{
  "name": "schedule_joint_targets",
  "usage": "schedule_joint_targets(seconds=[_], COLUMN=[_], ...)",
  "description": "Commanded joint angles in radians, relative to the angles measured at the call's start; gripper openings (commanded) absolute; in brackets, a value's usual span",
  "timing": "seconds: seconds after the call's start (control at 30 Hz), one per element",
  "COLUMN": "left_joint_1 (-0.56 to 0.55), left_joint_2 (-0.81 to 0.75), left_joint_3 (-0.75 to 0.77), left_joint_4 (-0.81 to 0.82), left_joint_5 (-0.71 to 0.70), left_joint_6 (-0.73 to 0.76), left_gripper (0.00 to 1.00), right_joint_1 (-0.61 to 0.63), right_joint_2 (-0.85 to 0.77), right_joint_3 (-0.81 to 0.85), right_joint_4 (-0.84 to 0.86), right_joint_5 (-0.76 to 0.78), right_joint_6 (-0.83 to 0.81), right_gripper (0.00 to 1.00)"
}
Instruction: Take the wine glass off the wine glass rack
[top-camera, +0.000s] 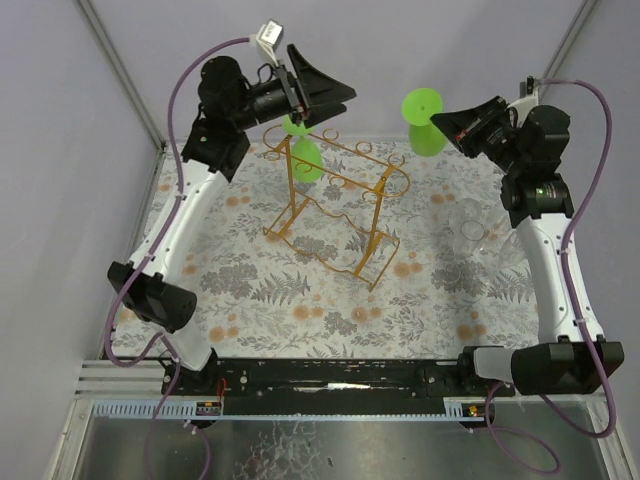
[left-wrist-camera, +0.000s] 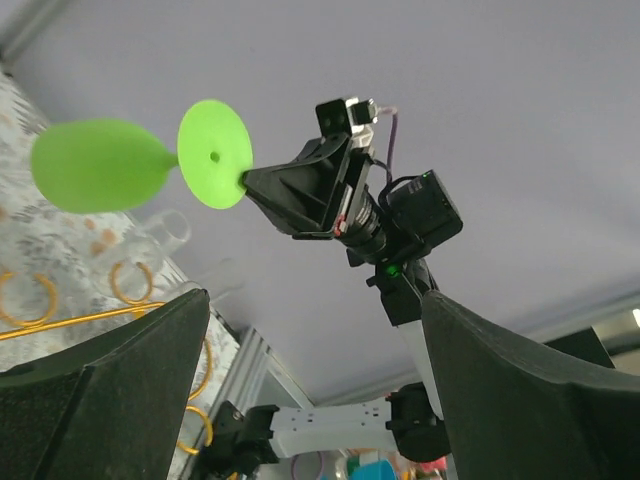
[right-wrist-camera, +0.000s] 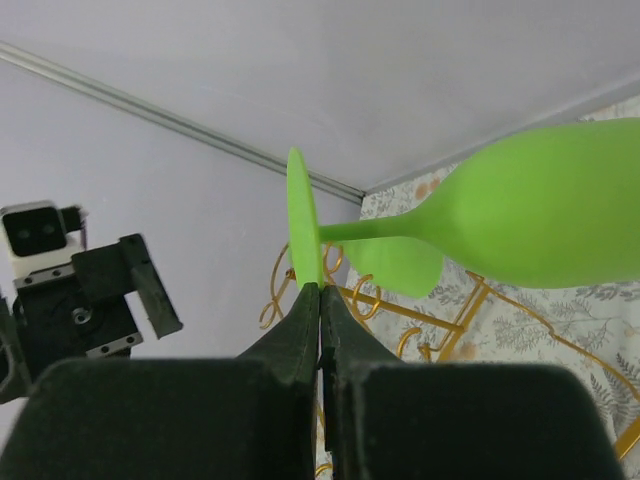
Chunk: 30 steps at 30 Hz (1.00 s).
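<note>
The right tool (right-wrist-camera: 320, 292) is pinched tight on the rim of the foot of one green wine glass (right-wrist-camera: 540, 215). It holds that glass in the air beyond the far right end of the wine glass rack (top-camera: 379, 230), apart from the wire, with the stem roughly upright and the bowl pointing down. So this glass is already off the frame. A second wine glass (top-camera: 307, 160), also green, hangs upside down at the rack's far left end, foot up among the rails and bowl below, so its long axis is upright. The left tool (left-wrist-camera: 315, 300) stands wide, with nothing between its fingers in the wrist view. In the top view it sits just above and behind that hanging glass, fingers pointing right, and of the two arms it is by far the nearer. If the hanging glass is the next to go, the move seems to turn on this: the foot lies just under the left tool, and the glass would have to slide along the rails before it comes free. Whether the tool already touches the foot cannot be told. Some clear glasses (top-camera: 470, 228) stand on the flowered tabletop (top-camera: 300, 310) by the right arm
</note>
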Motion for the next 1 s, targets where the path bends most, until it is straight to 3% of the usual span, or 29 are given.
schedule_joint_targets(seconds=[0.0,0.23,0.97], left_joint_1=[-0.057,-0.113,-0.257], left_joint_2=[0.056,0.143,0.23], left_joint_3=[0.094,0.159,0.247], left_joint_4=[0.033,0.033,0.083], left_joint_5=[0.029,0.028,0.001], left_joint_6=[-0.036,-0.038,-0.075], left_gripper=[0.85,0.85,0.8], right_joint_1=[-0.005,-0.005,-0.005], right_joint_2=[-0.105,-0.18,-0.235], right_joint_3=[0.053,-0.015,-0.02], right_joint_4=[0.114,0.174,0.06], right_joint_5=[-0.026,-0.081,-0.147], right_joint_6=[-0.069,-0.069,-0.113], right_gripper=[0.0,0.0,0.0])
